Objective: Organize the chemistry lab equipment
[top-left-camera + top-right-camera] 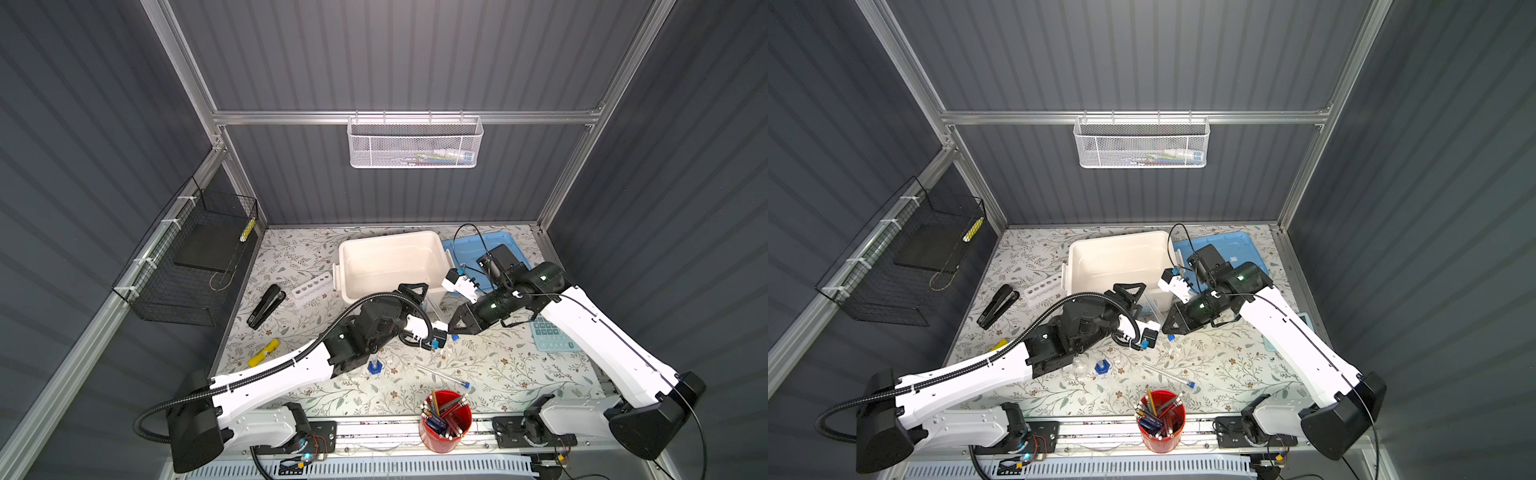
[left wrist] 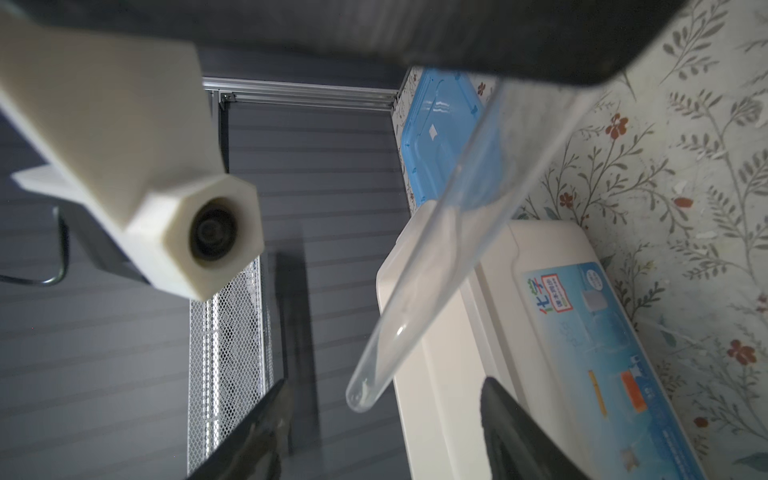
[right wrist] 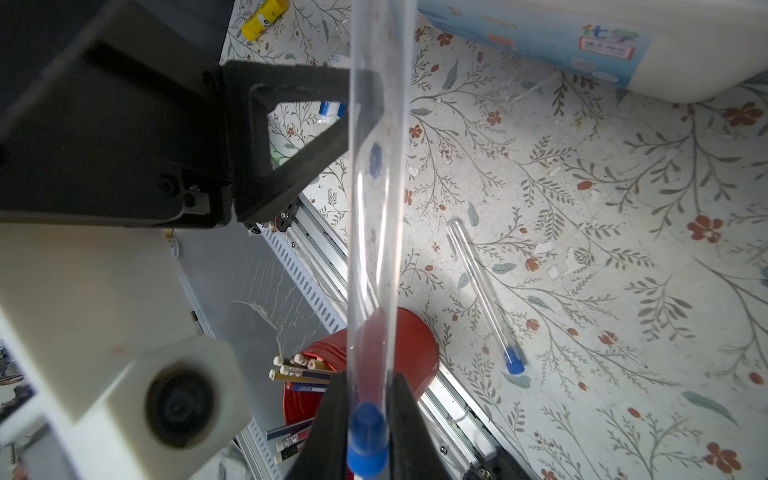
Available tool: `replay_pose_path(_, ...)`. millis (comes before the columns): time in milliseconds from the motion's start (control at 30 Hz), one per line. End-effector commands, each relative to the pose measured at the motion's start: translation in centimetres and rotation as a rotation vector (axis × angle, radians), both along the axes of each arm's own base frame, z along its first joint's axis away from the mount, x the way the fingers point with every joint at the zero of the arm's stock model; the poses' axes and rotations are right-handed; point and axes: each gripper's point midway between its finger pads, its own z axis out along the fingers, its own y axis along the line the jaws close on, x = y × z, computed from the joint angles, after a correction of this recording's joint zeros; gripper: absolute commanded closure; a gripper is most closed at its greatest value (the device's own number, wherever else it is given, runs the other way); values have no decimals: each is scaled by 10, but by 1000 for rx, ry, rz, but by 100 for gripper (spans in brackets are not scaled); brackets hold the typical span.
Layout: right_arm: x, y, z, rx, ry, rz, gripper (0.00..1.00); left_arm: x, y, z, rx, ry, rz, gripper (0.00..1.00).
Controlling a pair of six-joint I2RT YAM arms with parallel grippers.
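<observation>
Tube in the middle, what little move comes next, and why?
Probably the left gripper closes its jaws on the tube: they stand open either side of its round end, not touching, while the right gripper grips the blue-capped end.

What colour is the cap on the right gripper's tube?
Blue. The cap, on the tube in the right gripper, shows best in the right wrist view.
</observation>
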Motion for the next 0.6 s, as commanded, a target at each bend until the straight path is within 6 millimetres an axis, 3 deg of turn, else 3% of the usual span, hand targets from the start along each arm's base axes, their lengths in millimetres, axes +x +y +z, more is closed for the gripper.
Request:
replay_pose_path(0,-8,1,8,22,-16,49,83,-16,0,11,-55,60,-56,29)
replay_pose_path(400,-12,3,7,-1,-27,92,83,-17,0,-6,-5,93,-56,37)
replay_pose_path(567,-10,0,-3,-72,-50,104,83,-14,-1,-12,-7,102,-42,38)
